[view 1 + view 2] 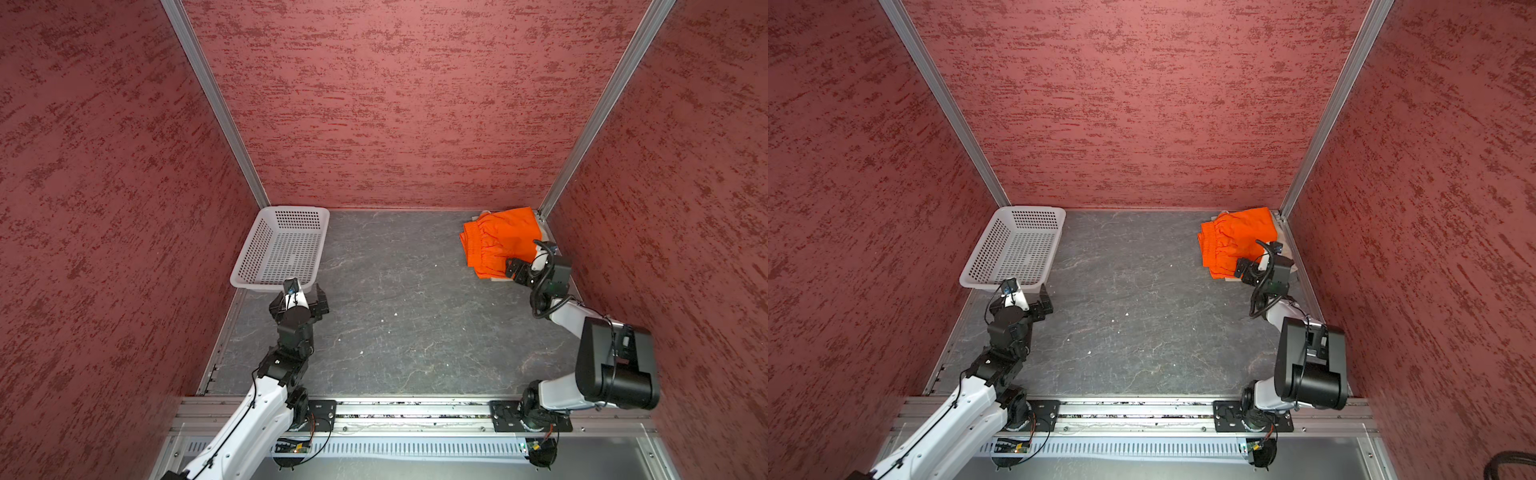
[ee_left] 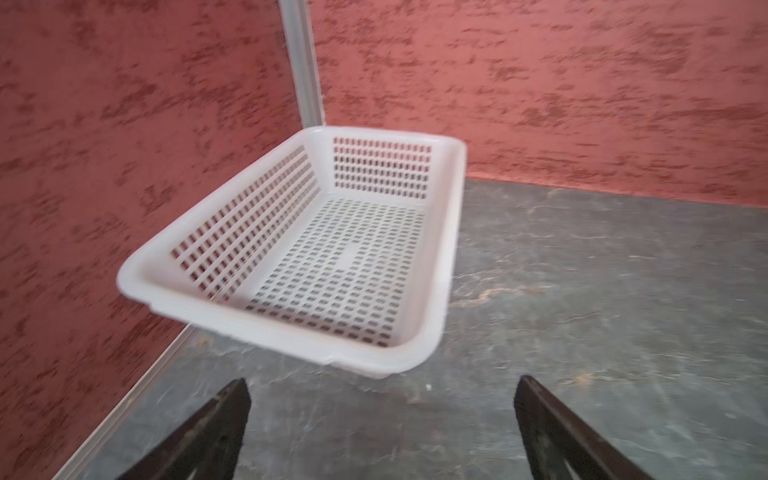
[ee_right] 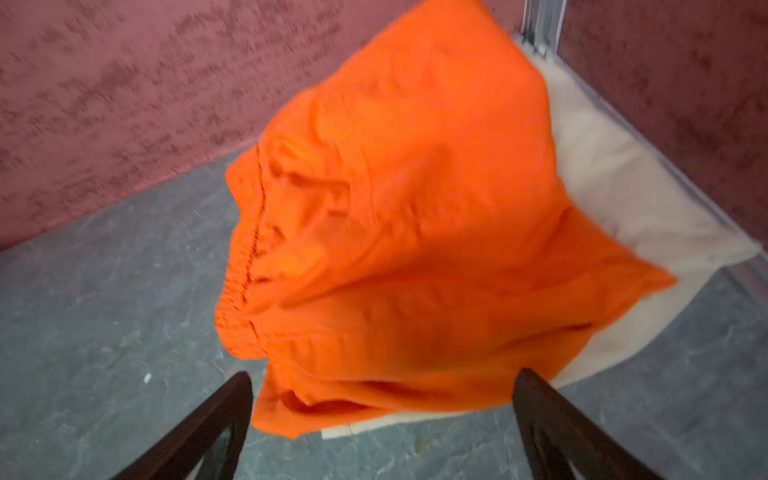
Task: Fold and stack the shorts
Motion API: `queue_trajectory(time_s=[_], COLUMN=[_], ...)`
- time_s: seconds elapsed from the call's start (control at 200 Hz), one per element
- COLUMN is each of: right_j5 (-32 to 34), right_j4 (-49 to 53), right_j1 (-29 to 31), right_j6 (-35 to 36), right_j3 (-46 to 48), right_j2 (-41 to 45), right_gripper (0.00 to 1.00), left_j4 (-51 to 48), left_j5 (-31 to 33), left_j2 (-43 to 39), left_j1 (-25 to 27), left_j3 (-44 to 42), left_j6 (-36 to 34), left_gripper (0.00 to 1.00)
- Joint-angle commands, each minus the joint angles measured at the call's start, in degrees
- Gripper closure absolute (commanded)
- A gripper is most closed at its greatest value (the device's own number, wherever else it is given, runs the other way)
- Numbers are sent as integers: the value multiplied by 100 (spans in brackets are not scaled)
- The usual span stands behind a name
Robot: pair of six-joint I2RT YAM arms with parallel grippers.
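Orange shorts folded atop beige shorts, cornered — stack looks done. Right gripper wide, empty beside it; left gripper wide, moving by the white basket.

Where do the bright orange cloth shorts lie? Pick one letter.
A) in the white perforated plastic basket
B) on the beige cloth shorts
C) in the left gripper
B: the bright orange cloth shorts lie on the beige cloth shorts, whose edges peek out beneath them in the far right corner; the white perforated plastic basket holds no cloth.
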State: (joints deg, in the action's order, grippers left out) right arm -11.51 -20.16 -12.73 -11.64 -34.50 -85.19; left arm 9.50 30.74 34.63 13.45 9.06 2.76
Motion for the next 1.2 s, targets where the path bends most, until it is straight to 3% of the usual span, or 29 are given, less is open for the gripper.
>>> queue_trajectory(time_s=[0.0,0.14,0.281,0.431,0.516,0.621,0.771,0.807,0.852,1.197], right_j5=[301,359,315,511,567,730,798,785,771,642], right_j4=[-1264,-2620,-2971,-3742,-5012,-4827,-4559,-4589,-4626,-4586], right_j1=[149,317,472,630,671,680,710,711,708,707], right_j6=[155,567,775,928,914,885,891,888,893,948], right_j3=[231,851,1002,1458,1950,1947,1820,1831,1849,1823], right_j2=[-79,-43,-154,-113,-440,-374,-345,-354,-340,-357], right_gripper=[1,1,1,1,1,1,1,1,1,1], left_j4=[1100,2445,3529,4557,5182,6056,4763,4315,4421,4332], left_j5=[-636,-1512,-1874,-2033,-2166,-2054,-1985,-2304,-2651,-2560], left_j2=[234,1191,2449,3807,4631,5573,5380,5315,5339,5322], left_j1=[-598,-1078,-1136,-1093,-1071,-952,-1141,-1308,-1503,-1434], left_j3=[-342,-402,-165,247,413,497,1024,1171,1147,1176], left_j6=[140,57,-81,-365,-469,-659,-314,-209,-98,-148], left_gripper=[0,0,1,0,0,0,1,1,1,0])
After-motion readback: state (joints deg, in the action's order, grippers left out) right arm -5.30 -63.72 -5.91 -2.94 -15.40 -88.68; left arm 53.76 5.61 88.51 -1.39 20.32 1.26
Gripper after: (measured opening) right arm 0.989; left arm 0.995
